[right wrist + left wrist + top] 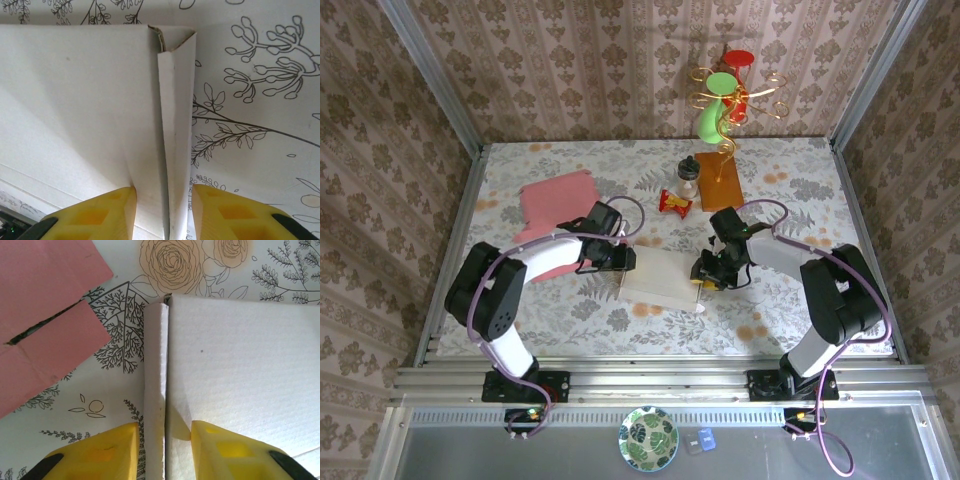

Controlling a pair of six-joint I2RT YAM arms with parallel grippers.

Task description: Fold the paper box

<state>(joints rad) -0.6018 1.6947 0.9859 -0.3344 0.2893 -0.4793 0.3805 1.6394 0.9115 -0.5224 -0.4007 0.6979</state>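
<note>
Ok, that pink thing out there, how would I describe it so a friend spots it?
On the flowered table, look left, where the left arm reaches over it: a pink card sheet with creases and a slit. Its neighbour, the white card, has raised side flaps; this one is pink and lies flat.

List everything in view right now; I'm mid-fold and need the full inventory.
paper box: one, white, table centre, side flaps raised
pink card: one, pink, far left
orange block: one, orange, far right of centre
small jar: one, dark top, beside the block
packet: one, red-yellow, nearer than the jar
wire stand: one, gold, far edge
plate: one, green patterned, shelf below the bases
left gripper: yellow, open astride left flap
right gripper: yellow, open astride right flap
</note>
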